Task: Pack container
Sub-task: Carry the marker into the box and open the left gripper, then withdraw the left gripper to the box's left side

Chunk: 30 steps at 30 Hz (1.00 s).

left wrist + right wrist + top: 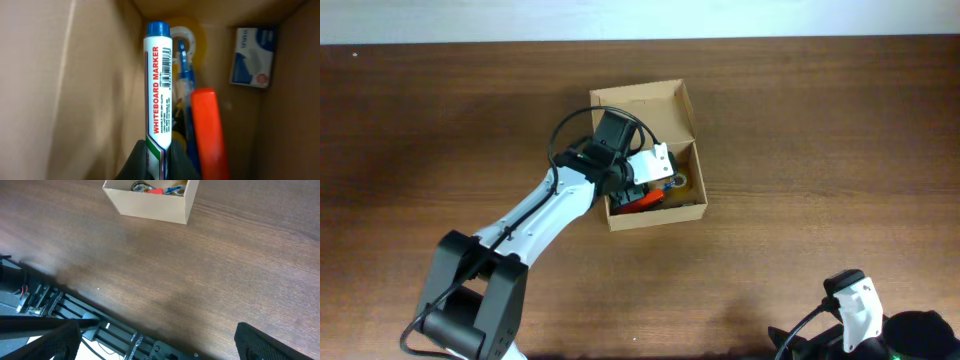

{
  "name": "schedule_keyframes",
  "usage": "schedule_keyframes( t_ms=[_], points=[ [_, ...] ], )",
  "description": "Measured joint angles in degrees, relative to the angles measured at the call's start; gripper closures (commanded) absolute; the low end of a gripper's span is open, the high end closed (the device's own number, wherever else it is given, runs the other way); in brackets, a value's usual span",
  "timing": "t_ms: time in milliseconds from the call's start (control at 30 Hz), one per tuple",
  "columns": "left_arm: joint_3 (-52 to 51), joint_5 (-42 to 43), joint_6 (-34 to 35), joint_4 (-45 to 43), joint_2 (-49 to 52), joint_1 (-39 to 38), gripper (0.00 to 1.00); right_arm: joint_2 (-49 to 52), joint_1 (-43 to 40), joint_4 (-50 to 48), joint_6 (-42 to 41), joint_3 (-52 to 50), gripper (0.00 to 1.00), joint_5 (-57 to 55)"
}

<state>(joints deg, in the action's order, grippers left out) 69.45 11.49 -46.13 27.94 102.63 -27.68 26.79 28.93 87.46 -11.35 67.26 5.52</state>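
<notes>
The container [658, 214] is a tan cardboard box at mid-table, its flap lid standing open at the back. My left gripper [636, 186] reaches down into it. In the left wrist view the left gripper [159, 161] is shut on a white whiteboard marker [159, 85] with a blue cap, beside the box's inner wall [75, 90]. Inside lie a tape roll [192, 31], a blue pen [184, 70], a red stapler [210, 130] and a small white-and-blue packet [252, 57]. My right gripper [157, 345] is open and empty near the front table edge, far from the box [150, 207].
Brown wooden table [800, 150] all round the box. My right arm [855, 305] rests at the front right corner. In the right wrist view a dark metal frame [100, 325] runs below the table's front edge.
</notes>
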Motion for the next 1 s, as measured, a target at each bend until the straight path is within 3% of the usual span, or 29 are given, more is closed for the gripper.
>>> schedule_keyframes(
  t_ms=[33, 67, 300, 633, 767, 1000],
  points=[
    [0.0, 0.3, -0.3, 0.1, 0.0, 0.0, 0.61, 0.0, 0.0, 0.0, 0.0, 0.0, 0.01, 0.0],
    [0.0, 0.6, -0.5, 0.2, 0.0, 0.0, 0.54, 0.0, 0.0, 0.0, 0.0, 0.0, 0.01, 0.0],
    [0.0, 0.8, -0.3, 0.1, 0.0, 0.0, 0.42, 0.0, 0.0, 0.0, 0.0, 0.0, 0.01, 0.0],
    [1.3, 0.8, 11.8, 0.1, -1.8, 0.0, 0.4, 0.0, 0.0, 0.0, 0.0, 0.0, 0.01, 0.0],
    [2.3, -0.6, 16.3, 0.0, -8.5, 0.1, 0.37, 0.0, 0.0, 0.0, 0.0, 0.0, 0.01, 0.0],
    [3.7, -10.8, 25.1, 0.6, -22.9, 3.7, 0.35, 0.0, 0.0, 0.0, 0.0, 0.0, 0.01, 0.0]
  ],
)
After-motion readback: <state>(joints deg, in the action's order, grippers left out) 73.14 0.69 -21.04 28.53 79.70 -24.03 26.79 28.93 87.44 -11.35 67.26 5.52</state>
